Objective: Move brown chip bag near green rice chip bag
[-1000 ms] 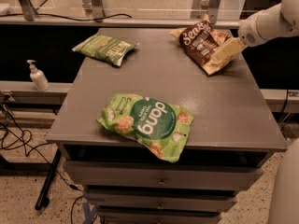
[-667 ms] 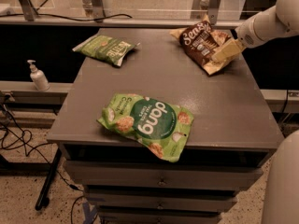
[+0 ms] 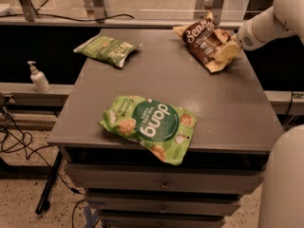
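As we go L to R, pump bottle (image 3: 39,77): upright on a ledge left of the table (image 3: 228,108); we can't see what's in it.
Small green bag (image 3: 108,50): flat on the table's back left, sealed.
Green rice chip bag (image 3: 149,125): flat near the front edge, one corner overhanging it; well apart from the brown one.
Drawers (image 3: 161,184): under the tabletop, closed, contents hidden.
Brown chip bag (image 3: 205,41): back right corner, crinkled.
Gripper (image 3: 227,51): at the brown bag's right edge, touching it; clamped or not, we cannot tell.
Robot body (image 3: 282,184): white, lower right.
Vs 1 s ago: all 3 bags lie where they were; gripper at approx. the same spot; robot body fills more of the view.
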